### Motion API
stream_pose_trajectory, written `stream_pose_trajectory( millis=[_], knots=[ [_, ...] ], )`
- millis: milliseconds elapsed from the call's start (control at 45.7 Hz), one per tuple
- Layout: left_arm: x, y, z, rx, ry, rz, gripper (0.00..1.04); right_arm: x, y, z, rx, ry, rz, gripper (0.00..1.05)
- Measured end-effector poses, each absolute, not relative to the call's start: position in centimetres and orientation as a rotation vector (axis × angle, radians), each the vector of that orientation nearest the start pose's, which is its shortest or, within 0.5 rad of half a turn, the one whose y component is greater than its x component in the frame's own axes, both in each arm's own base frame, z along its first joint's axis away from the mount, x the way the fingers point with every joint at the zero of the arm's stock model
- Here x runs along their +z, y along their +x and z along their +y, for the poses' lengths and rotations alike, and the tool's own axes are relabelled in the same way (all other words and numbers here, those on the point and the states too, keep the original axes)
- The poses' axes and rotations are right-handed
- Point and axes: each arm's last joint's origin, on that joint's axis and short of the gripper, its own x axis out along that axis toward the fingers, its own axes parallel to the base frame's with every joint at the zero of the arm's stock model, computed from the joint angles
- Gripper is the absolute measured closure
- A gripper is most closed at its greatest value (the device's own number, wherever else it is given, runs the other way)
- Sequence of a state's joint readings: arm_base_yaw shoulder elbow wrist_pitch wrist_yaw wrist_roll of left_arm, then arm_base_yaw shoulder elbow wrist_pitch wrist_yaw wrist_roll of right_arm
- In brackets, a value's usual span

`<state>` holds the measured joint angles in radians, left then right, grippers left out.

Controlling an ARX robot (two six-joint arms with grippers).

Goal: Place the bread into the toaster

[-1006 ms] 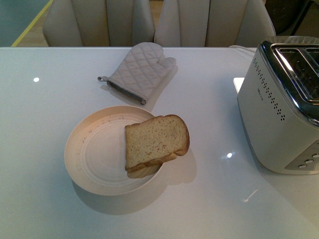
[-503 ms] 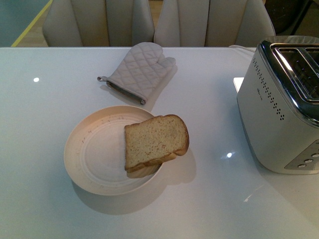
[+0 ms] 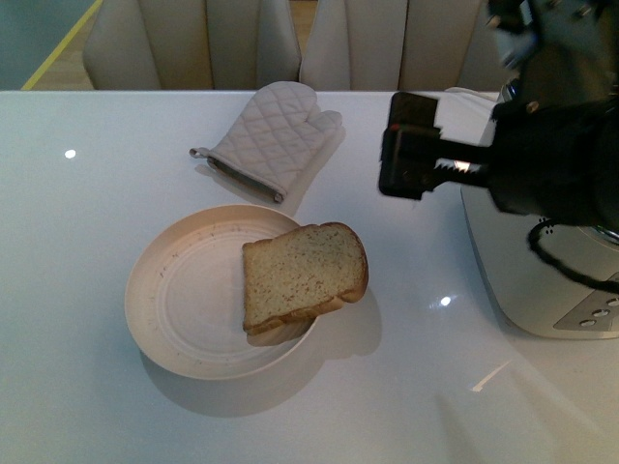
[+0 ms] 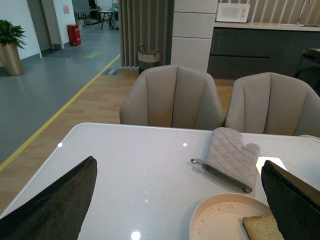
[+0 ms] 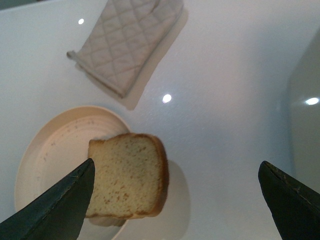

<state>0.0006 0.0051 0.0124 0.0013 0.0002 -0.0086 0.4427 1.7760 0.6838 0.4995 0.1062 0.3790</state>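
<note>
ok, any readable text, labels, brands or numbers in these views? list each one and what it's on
No text is legible in any view.
Pink sign on the far wall, left wrist view: too small to read.
Buttons on the toaster: any markings too small to read; the toaster's side is partly hidden.
Bread, plate, oven mitt: no print visible.
</note>
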Motion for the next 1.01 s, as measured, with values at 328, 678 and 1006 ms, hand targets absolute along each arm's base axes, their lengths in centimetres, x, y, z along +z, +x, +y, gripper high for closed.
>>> stream_pose_trajectory(
  millis=[328,678,1006],
  knots=[
    [16.7,9.7,0.0,0.001,-0.009,-0.009,0.07,5.7,31.3,15.2,0.259,0.355,0.807,0.09],
    [16.7,9.7,0.0,0.001,-0.009,-0.009,0.07,2.0,33.0,16.2,0.262,0.523,0.910,0.09],
    [16.7,9.7,0.0,0.001,-0.009,-0.009,0.07,1.3,32.9,17.0,0.258,0.652,0.969,0.10]
  ],
)
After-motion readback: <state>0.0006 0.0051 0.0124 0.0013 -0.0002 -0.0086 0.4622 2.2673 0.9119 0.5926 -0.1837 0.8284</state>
